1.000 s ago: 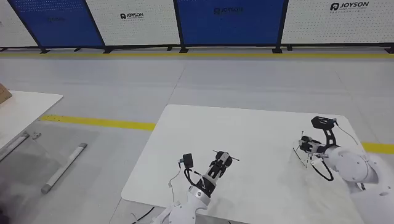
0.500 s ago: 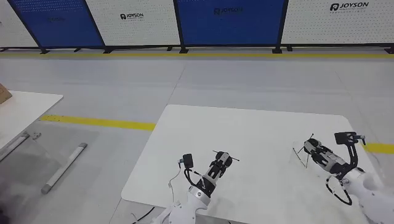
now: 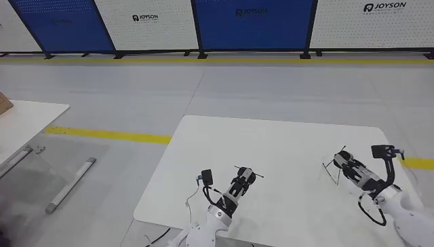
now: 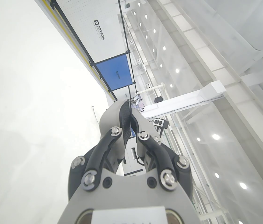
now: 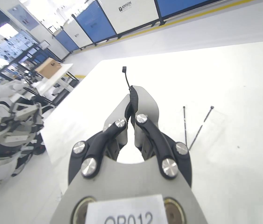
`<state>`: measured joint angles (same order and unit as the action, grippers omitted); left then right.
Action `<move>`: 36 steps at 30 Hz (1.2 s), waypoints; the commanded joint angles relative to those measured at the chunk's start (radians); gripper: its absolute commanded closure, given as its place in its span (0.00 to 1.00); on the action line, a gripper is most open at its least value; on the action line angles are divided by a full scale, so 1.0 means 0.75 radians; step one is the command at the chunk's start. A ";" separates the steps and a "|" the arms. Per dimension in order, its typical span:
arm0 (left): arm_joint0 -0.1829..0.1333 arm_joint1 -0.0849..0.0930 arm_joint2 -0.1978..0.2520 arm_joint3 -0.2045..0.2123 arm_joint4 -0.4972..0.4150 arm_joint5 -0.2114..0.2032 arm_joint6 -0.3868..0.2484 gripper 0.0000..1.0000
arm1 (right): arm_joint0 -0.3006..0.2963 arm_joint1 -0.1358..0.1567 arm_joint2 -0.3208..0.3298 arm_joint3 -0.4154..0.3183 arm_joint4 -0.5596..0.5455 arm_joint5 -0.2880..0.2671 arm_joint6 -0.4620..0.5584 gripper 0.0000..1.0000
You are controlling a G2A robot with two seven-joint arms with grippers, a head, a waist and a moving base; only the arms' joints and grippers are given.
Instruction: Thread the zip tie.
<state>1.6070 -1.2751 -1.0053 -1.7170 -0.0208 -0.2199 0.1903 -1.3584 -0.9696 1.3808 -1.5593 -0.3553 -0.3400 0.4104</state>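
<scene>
My right gripper (image 5: pixel 131 92) is shut on a black zip tie (image 5: pixel 126 79) whose square head sticks out past the fingertips, above the white table (image 5: pixel 215 71). From the top it sits near the table's right edge (image 3: pixel 338 159). Two loose zip ties (image 5: pixel 193 127) lie on the table just beside it, also seen from above as loose zip ties (image 3: pixel 329 173). My left gripper (image 3: pixel 245 176) hovers near the table's front edge, shut on a thin black zip tie (image 3: pixel 249 172) lying crosswise at its tip. In the left wrist view the left gripper (image 4: pixel 129 103) has its pads pressed together.
The white table (image 3: pixel 271 145) is bare between the two arms. Blue and white pegboard panels (image 3: pixel 251 9) stand far behind it across the grey floor. A second table (image 3: pixel 27 121) with a cardboard box stands off to the left.
The right arm has swung its wrist round and drawn back toward the table's right edge, still holding its zip tie. The left arm has not moved.
</scene>
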 commanded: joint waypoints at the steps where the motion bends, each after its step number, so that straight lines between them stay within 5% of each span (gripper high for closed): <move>1: 0.000 0.000 0.000 0.000 0.000 0.000 0.000 1.00 | -0.019 -0.004 -0.002 -0.018 0.079 0.000 -0.040 1.00; 11: -0.008 0.003 -0.007 0.015 0.117 0.035 0.006 1.00 | -0.087 -0.060 -0.183 -0.099 0.175 0.054 -0.319 1.00; 25: -0.016 -0.001 0.004 0.021 0.160 0.022 0.035 1.00 | -0.105 -0.067 -0.186 -0.111 0.142 0.086 -0.389 1.00; 29: -0.034 -0.017 0.040 0.040 0.201 0.003 0.150 1.00 | -0.113 -0.084 -0.229 -0.116 0.129 0.084 -0.449 1.00; 36: -0.129 -0.066 0.173 0.136 0.327 0.001 0.363 1.00 | -0.112 -0.120 -0.356 -0.129 0.022 0.135 -0.549 1.00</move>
<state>1.5249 -1.3185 -0.8924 -1.6325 0.2142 -0.2194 0.4399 -1.4438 -1.0563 1.1265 -1.6591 -0.3365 -0.2450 -0.0022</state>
